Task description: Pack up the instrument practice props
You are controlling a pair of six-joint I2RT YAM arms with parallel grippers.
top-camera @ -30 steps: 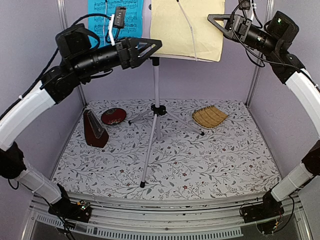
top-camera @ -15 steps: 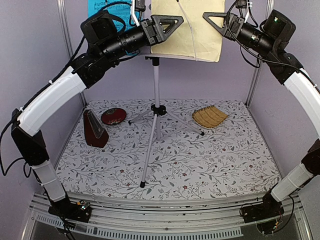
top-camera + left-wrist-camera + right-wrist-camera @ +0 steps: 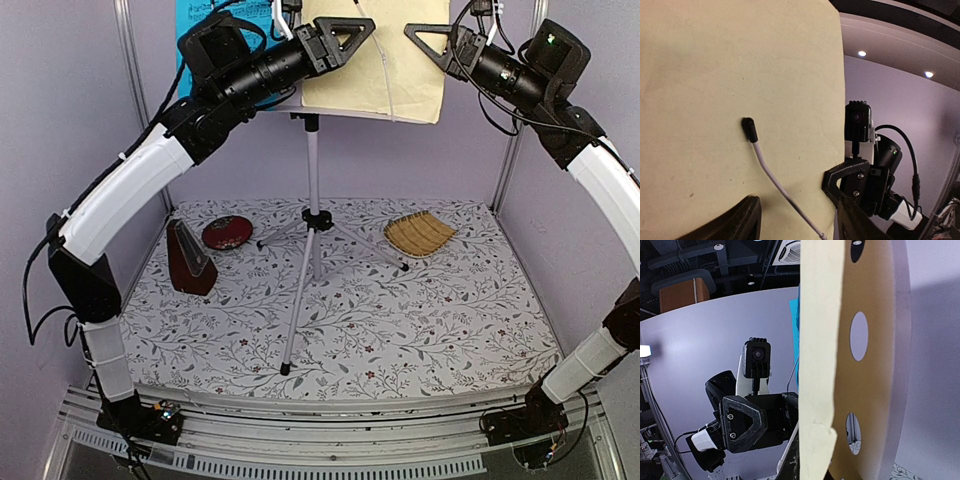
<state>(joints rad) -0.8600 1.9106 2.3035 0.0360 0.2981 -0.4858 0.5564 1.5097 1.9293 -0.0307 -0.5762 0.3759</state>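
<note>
The silver tripod music stand (image 3: 312, 170) stands at the middle back. Its perforated desk (image 3: 875, 365) carries the pale-yellow sheet (image 3: 385, 70) under a white wire holder with a black tip (image 3: 750, 129). The blue sheet (image 3: 192, 22) is mostly hidden behind my left arm. My left gripper (image 3: 342, 38) is open, close to the yellow sheet's face (image 3: 730, 75), its fingers (image 3: 735, 222) either side of the wire. My right gripper (image 3: 432, 38) is shut at the sheet's right edge (image 3: 820, 365); only one finger (image 3: 792, 467) shows. The red-brown metronome (image 3: 188, 258) stands back left.
A dark red round dish (image 3: 227, 232) lies beside the metronome. A woven straw mat (image 3: 420, 233) lies at the back right. The tripod's legs (image 3: 296, 310) spread over the floral table cover. Frame posts and purple walls close in the back and both sides.
My left arm has risen and swung right, bringing its gripper from the yellow sheet's lower left edge to further over its face. My right gripper has edged left to the sheet's right edge.
</note>
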